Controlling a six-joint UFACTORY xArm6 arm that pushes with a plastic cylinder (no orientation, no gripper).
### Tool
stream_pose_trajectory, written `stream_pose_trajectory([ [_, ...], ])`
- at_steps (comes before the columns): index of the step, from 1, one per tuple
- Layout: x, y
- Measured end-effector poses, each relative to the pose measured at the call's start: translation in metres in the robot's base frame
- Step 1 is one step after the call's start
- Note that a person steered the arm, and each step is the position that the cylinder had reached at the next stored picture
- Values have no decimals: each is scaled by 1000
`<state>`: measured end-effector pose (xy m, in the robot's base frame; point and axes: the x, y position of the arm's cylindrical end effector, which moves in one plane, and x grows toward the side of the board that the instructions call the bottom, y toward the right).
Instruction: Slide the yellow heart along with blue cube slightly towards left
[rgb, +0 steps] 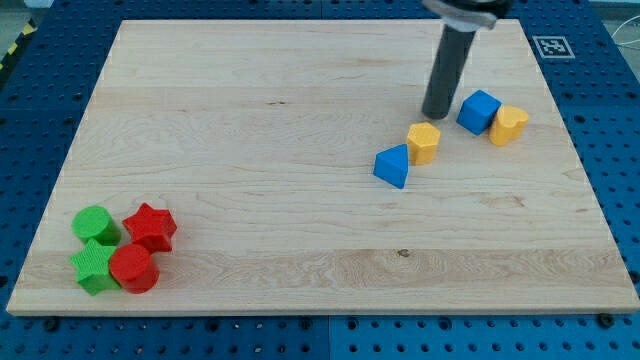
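Observation:
A blue cube (479, 111) sits on the wooden board (300, 150) at the view's upper right. A yellow heart (509, 125) touches the cube's right side. My tip (435, 115) is the lower end of a dark rod. It stands just left of the blue cube with a small gap, and just above a yellow hexagonal block (424, 143).
A blue triangular block (392, 165) lies lower left of the yellow hexagonal block. At the view's lower left is a cluster: a green cylinder (96, 225), a red star (150, 226), a green star (95, 266) and a red cylinder (133, 268).

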<state>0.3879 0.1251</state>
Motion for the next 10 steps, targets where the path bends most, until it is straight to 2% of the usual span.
stream_pose_trajectory([
  [2, -11, -15],
  [3, -33, -16],
  [5, -58, 29],
  [6, -64, 71],
  [7, -45, 108],
  [8, -20, 116],
  [10, -9, 115],
])
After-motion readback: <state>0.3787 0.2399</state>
